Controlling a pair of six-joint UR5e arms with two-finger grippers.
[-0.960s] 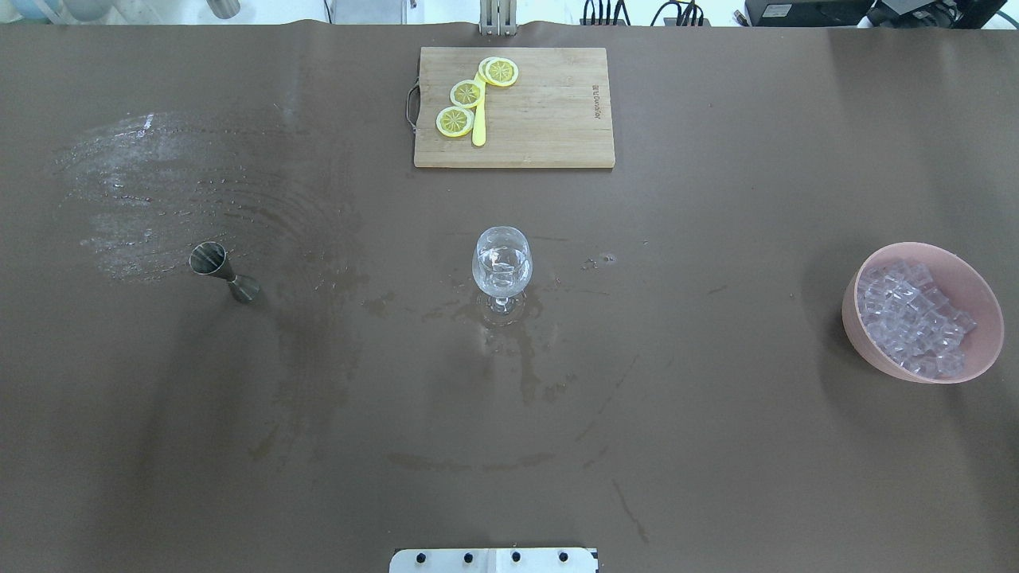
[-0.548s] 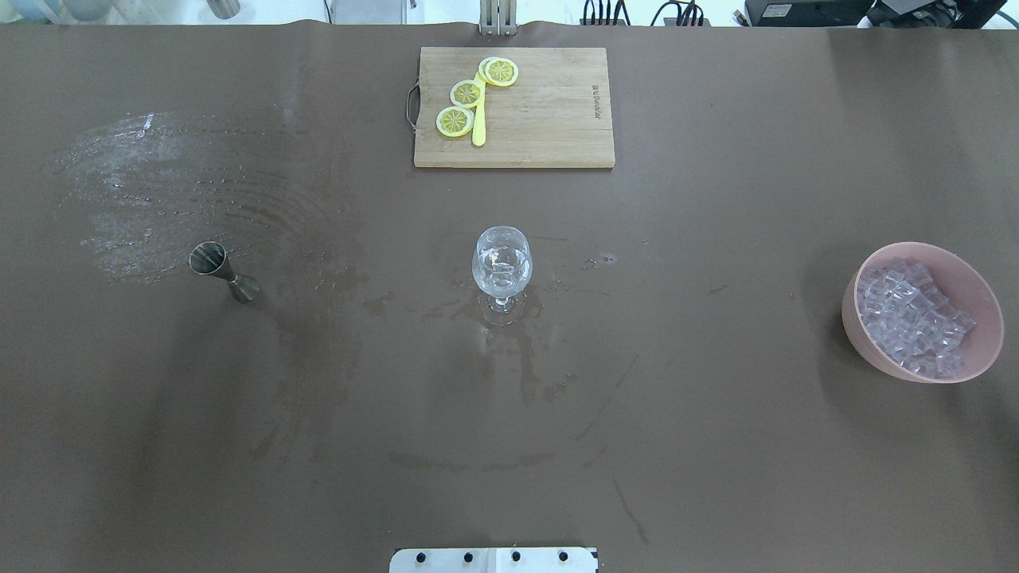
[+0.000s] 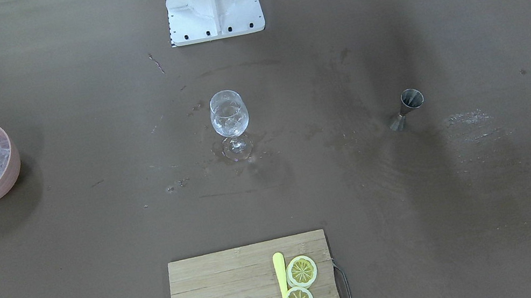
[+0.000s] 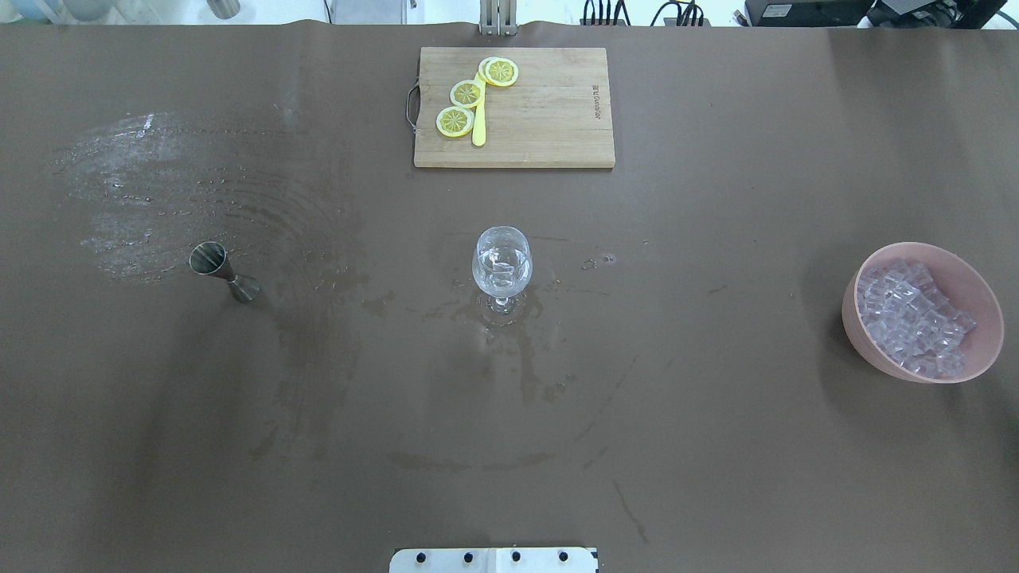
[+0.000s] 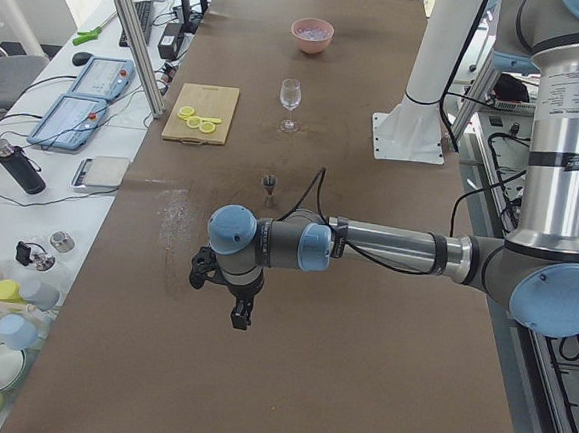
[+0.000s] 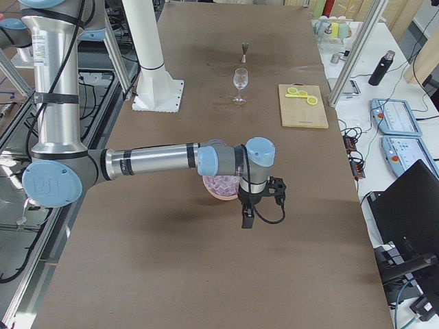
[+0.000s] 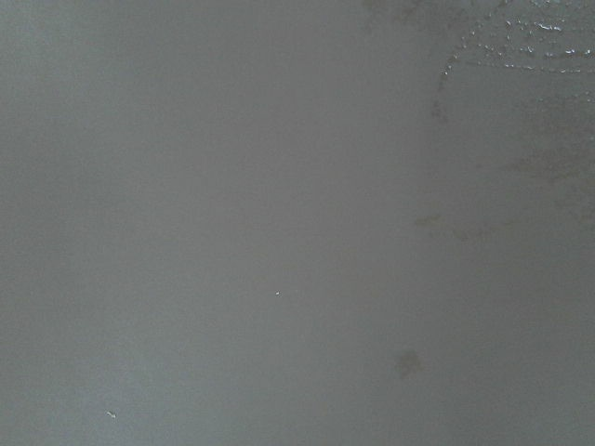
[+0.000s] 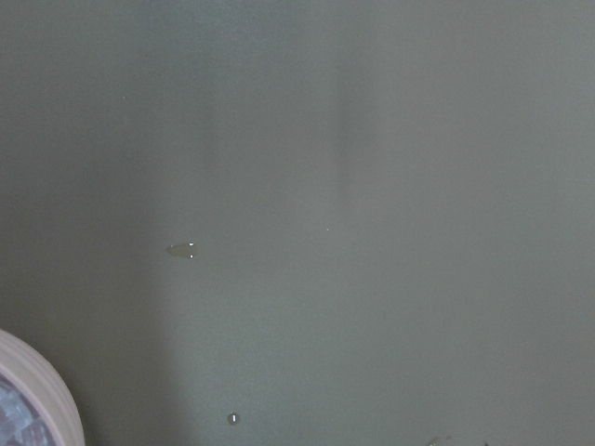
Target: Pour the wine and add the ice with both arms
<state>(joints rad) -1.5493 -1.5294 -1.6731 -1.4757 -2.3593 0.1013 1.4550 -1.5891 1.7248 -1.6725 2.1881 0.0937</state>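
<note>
glass point(image 4: 501, 267) mid bench point(image 4: 716, 446), ice point(image 4: 915, 318) in bowl point(image 4: 866, 350), left claw point(image 5: 241, 316) and right claw point(image 6: 247, 218) hovering, cannot tell if open

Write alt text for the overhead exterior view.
A clear stemmed glass stands mid-table. Left of it is a metal jigger, far right a pink bowl of ice, beyond it a wooden board with lemon slices.

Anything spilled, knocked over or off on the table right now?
Yes: spilled liquid. A glistening whitish wet patch lies on the brown table cover beside the small metal jigger, and dark streaks spread from the foot of the clear stemmed glass. Both stand upright; nothing looks toppled or broken.
</note>
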